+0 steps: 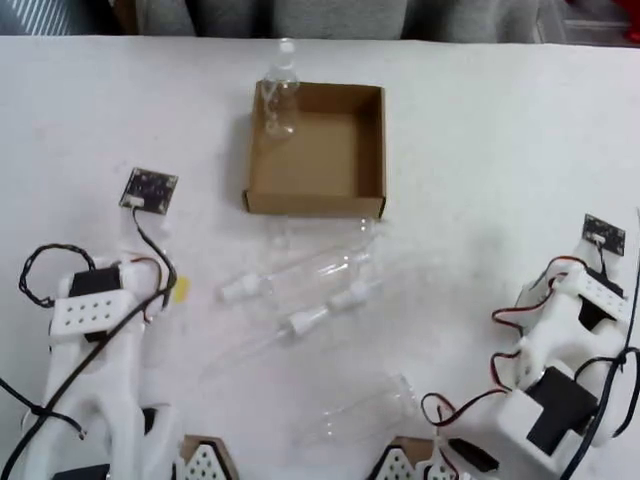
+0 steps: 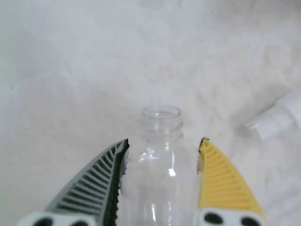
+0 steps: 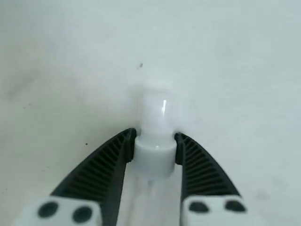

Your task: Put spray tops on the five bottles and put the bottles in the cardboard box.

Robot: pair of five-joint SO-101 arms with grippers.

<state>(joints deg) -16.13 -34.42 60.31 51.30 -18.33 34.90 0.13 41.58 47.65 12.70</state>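
My left gripper [image 2: 163,141] is shut on a clear bottle [image 2: 162,174] with a bare, uncapped neck; the grey and yellow fingers press its body from both sides. Its yellow finger [image 1: 180,290] peeks out beside the left arm. Black fingers of my right gripper [image 3: 155,134] are shut on a white spray top [image 3: 153,162] just above the white table. The cardboard box [image 1: 315,205] stands at the middle back, with one capped bottle [image 1: 278,95] upright in its far left corner.
Uncapped clear bottles [image 1: 310,270] lie side by side in front of the box, with loose white spray tops [image 1: 235,290] among them. Another clear bottle [image 1: 360,410] lies near the front edge. The right arm [image 1: 560,340] is folded at the front right.
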